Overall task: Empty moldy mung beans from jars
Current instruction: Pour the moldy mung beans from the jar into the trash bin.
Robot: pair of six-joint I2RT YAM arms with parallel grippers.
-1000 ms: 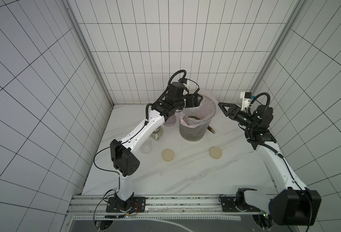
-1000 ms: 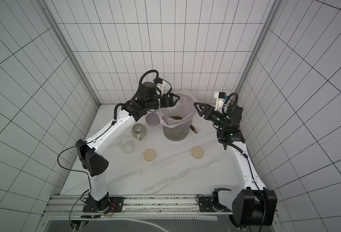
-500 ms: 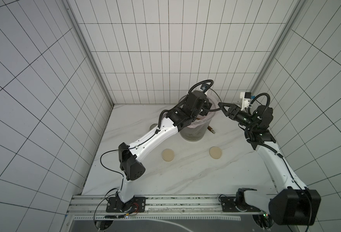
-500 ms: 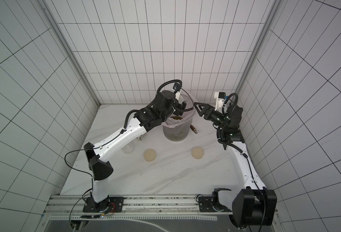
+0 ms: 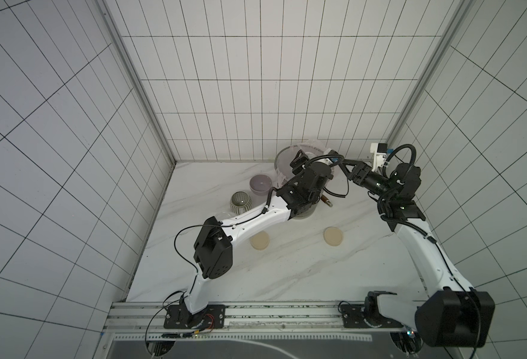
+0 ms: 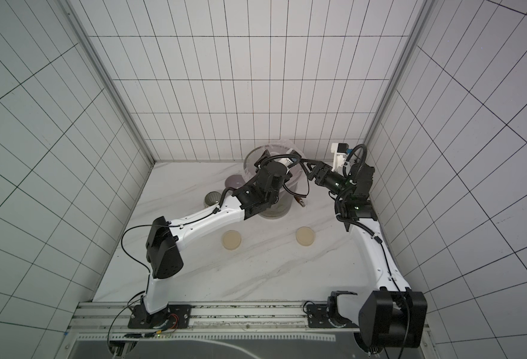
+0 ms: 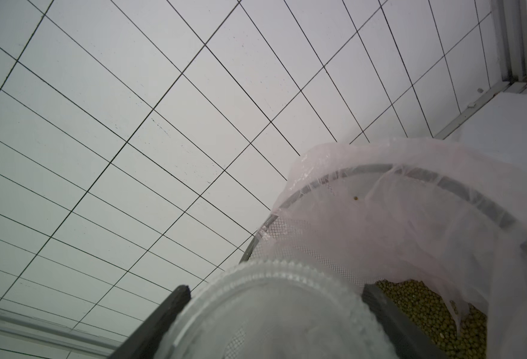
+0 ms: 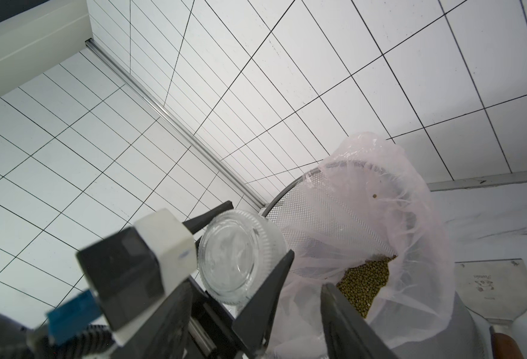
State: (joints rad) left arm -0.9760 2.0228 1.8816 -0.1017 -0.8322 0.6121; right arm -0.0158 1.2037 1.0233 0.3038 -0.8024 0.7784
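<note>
Mostly your glass jar [image 7: 271, 314] is hidden behind the left arm in both top views, and its mouth is out of sight. The left jaws pinch its sides at the rim of the lined mesh bin [image 8: 318, 214]. The jar's axis is tipped, with the base toward both wrist cameras. The mung beans [image 8: 364, 286] lie inside the liner. The right jaws stand spread and hold nothing.

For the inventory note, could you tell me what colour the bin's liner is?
Pale, translucent pink; the liner shows best in the right wrist view.

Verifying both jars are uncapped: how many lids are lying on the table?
2: lid near the left arm and lid near the right arm, both flat on the marble tabletop. Others may be hidden.
</note>
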